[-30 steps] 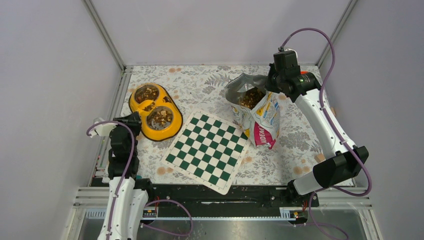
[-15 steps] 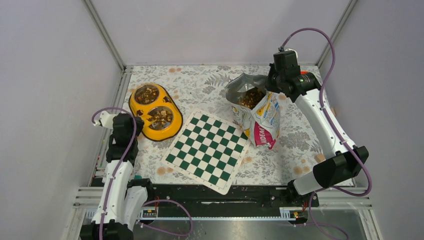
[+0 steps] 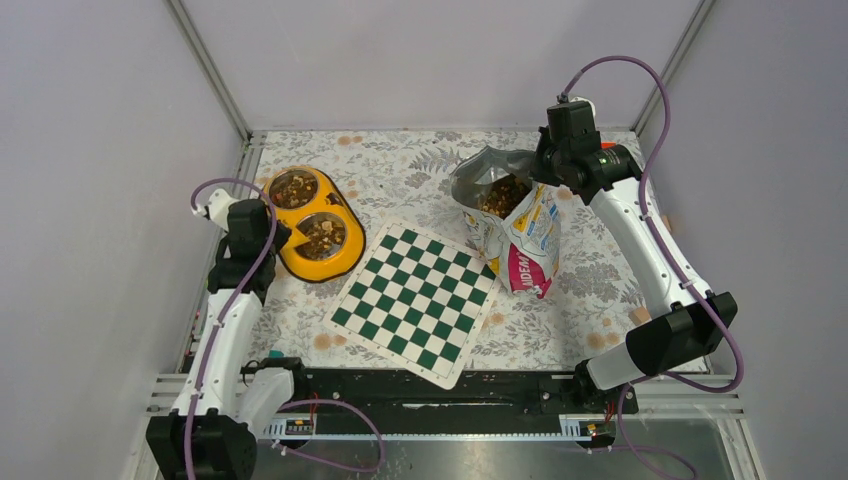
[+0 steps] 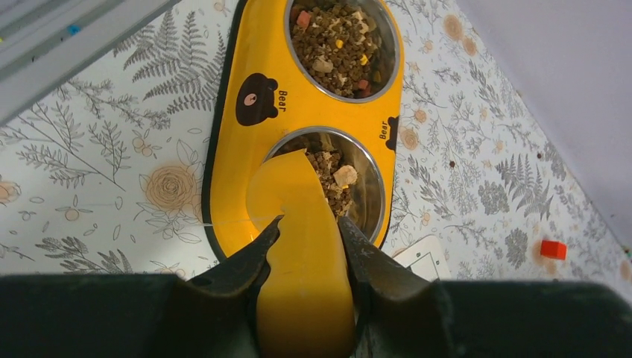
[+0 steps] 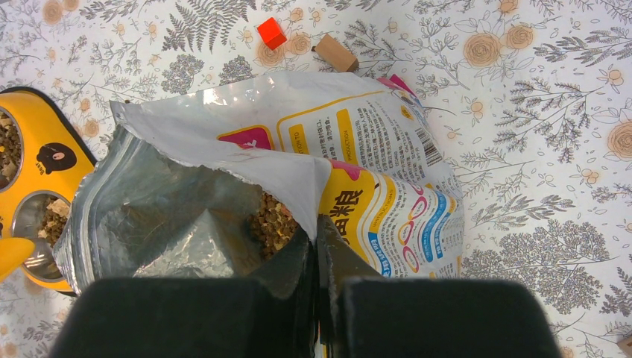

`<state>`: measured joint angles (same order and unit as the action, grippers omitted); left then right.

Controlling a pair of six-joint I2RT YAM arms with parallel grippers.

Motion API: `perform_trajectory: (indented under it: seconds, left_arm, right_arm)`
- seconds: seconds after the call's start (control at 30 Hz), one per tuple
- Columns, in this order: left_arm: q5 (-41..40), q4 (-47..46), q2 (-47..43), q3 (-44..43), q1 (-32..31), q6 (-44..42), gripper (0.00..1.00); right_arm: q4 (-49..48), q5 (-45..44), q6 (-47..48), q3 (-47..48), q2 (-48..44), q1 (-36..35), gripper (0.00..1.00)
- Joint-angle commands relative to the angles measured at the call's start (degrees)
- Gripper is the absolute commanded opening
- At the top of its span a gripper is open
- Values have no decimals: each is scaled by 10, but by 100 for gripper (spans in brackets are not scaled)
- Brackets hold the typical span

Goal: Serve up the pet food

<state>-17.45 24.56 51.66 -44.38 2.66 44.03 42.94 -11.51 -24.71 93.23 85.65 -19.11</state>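
Now the left gripper [image 4: 309,224] is partly closed on a yellow plastic scoop [image 4: 298,291] above the near half of the yellow double feeder [image 4: 238,171]; the right gripper [image 5: 313,231], fully closed, pinches the rim of the opened foil bag [image 5: 387,216]; small brown dry pet food [image 4: 335,37] lies in feeder and bag; light and loose, it probably needs a level scoop, not pinching.

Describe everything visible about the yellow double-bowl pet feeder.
The yellow double-bowl pet feeder looks like glossy plastic, oblong with a dark edge, lying flat on the floral tablecloth at far left. Two round metal bowls sit in it, both holding brown kibble; the farther one is fuller. Black bear faces and the word "Bear" are printed between them. A yellow scoop, gripped by the left pincer, hangs over the nearer bowl.
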Motion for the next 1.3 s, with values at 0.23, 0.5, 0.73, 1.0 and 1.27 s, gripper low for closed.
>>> perform_trajectory:
  seconds: [0.23, 0.5, 0.73, 1.0, 1.27]
  left_arm:
    - [-135, 41, 6, -90, -69, -80, 0]
    - [6, -67, -7, -82, -83, -93, 0]
    - [226, -280, 52, -57, -83, 0, 0]
    - [383, -449, 296, -122, -99, 135, 0]
    - [392, -498, 515, -231, -131, 168, 0]
  right_arm:
    - [-55, -18, 1, 7, -9, 4, 0]
    - [-55, -19, 3, 6, -14, 4, 0]
    - [-54, -15, 2, 6, -13, 4, 0]
    - [-54, -7, 2, 9, -11, 5, 0]
    - [-54, 0, 2, 6, -16, 11, 0]
